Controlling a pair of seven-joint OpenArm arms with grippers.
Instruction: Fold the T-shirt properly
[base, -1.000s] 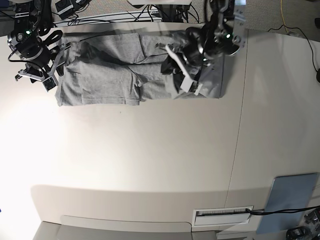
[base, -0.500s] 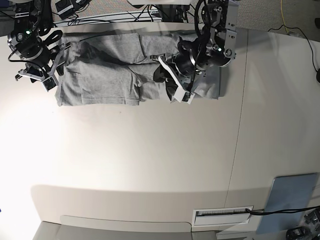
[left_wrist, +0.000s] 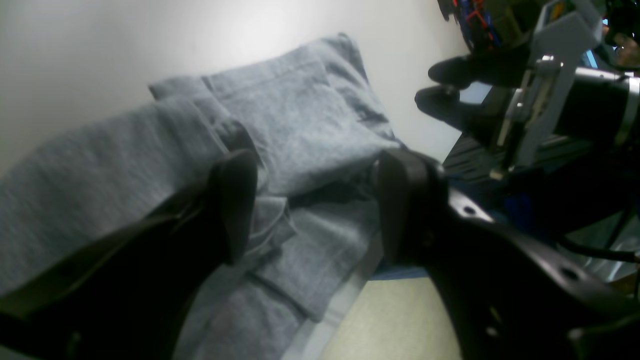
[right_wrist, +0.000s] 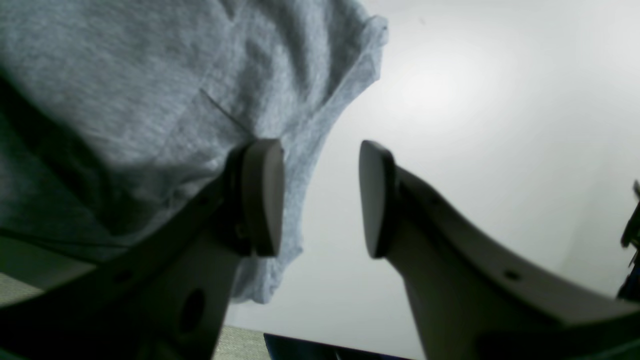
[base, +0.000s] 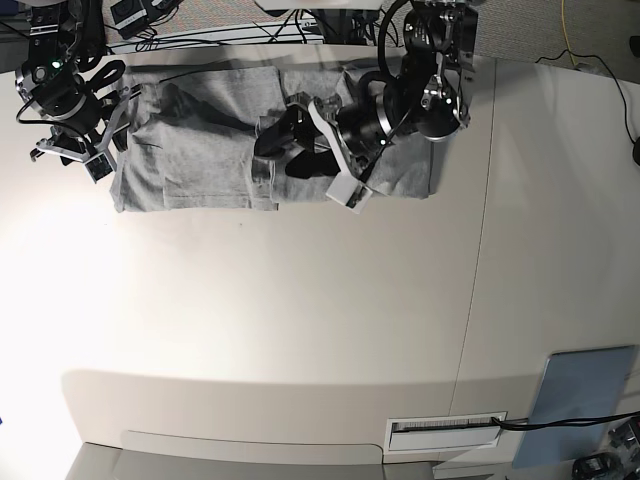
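Note:
The heather-grey T-shirt (base: 200, 165) lies rumpled along the far edge of the table, plain side up, with no lettering showing. My left gripper (base: 298, 145) is open over the shirt's middle. In the left wrist view its dark fingers (left_wrist: 235, 205) straddle a bunched fold of the shirt (left_wrist: 300, 120) without closing on it. My right gripper (base: 85, 155) is open at the shirt's left end. In the right wrist view (right_wrist: 317, 197) one finger lies over the hem of the shirt (right_wrist: 150, 75) and the other over bare table.
The white table (base: 300, 320) stretches toward the front, with a seam line (base: 478, 260) on the right. A grey-blue panel (base: 585, 400) and a white label strip (base: 445, 430) sit at the front right. Cables (base: 200, 38) run behind the far edge.
My left arm has swung leftward across the shirt, from its right part to its middle. The shirt's right edge has shifted slightly left. The right arm has not moved.

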